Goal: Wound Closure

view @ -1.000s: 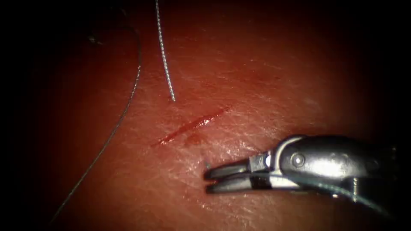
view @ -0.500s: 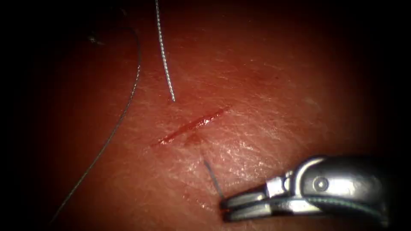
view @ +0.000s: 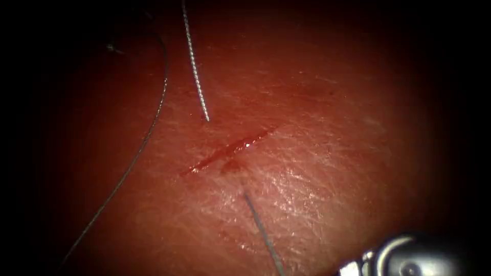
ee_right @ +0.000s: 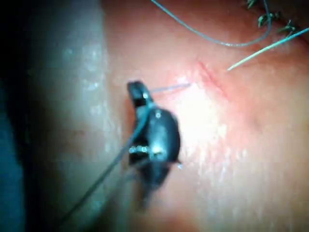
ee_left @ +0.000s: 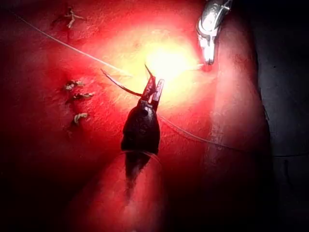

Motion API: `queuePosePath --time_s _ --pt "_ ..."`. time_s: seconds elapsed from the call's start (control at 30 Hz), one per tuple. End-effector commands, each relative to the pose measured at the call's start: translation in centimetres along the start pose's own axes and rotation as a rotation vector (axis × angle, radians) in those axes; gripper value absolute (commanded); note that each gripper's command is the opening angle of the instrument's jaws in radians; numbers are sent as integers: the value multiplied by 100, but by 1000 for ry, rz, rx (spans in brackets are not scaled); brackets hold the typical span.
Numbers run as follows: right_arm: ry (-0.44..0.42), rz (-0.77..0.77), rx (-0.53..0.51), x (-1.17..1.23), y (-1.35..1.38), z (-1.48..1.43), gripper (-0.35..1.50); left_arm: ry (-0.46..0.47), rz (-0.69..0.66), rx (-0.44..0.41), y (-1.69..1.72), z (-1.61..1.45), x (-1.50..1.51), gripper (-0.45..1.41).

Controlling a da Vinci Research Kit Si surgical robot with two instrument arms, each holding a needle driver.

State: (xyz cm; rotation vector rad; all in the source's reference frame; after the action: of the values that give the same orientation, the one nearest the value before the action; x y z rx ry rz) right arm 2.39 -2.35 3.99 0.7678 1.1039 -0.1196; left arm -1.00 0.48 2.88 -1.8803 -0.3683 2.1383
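The right claw point(ee_right: 136, 92) is clamped on thread point(view: 263, 232) running taut from the tissue point(view: 317, 128) just right of the cut point(view: 227, 149). The left claw point(ee_left: 153, 89) grips the curved needle point(ee_left: 120, 86) near its end, above the tissue.

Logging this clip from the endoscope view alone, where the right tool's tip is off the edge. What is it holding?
Observer: In the right wrist view the right tool is shut on the thread, which runs straight to the tissue beside the cut.
Operator: And the left tool?
Observer: The left wrist view has the left tool holding the needle nearer one end, apparently off the tissue.
Operator: Any finished stitches?
Observer: Yes, several knotted stitches sit in a row in that view.
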Motion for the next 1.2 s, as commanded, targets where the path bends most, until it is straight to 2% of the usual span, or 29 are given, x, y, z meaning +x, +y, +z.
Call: queuePosePath --time_s 0.03,0.2,0.5,0.67,0.77,0.8,0.83,0.87,0.9,0.93,0.97,1.07,1.13,1.2 --pt "-2 11 28 -4 -7 15 -35 1 -3 -2 3 6 -8 -16" --pt "-25 24 109 -5 -22 22 -35 1 -3 -2 3 6 -8 -16" --pt "-31 32 175 -2 -35 20 -35 1 -3 1 3 6 -8 -16" --pt "-10 42 201 -1 -40 20 -35 0 -3 1 3 6 -8 -16" --pt "62 35 213 -2 -36 21 -35 0 -3 1 3 5 -8 -16" --pt "87 34 210 -2 -35 20 -30 0 -3 1 3 5 -8 -16" --pt "113 35 188 -3 -34 18 22 0 -3 1 3 6 -8 -16" --pt "126 39 149 -4 -30 14 88 1 -3 1 3 5 -8 -16" --pt "126 39 149 -4 -30 14 88 1 -3 1 3 5 -8 -16" --pt "127 46 105 -4 -26 10 106 0 -3 1 3 5 -8 -16" --pt "119 34 30 -5 -15 -5 114 0 -3 1 2 6 -8 -16" --pt "110 39 -3 -6 -4 -22 119 0 -3 1 2 6 -8 -16" --pt "124 29 -74 -7 14 -50 126 1 -9 1 2 6 -8 -16" --pt "131 25 -117 -7 27 -64 130 1 -9 1 2 6 -8 -16"
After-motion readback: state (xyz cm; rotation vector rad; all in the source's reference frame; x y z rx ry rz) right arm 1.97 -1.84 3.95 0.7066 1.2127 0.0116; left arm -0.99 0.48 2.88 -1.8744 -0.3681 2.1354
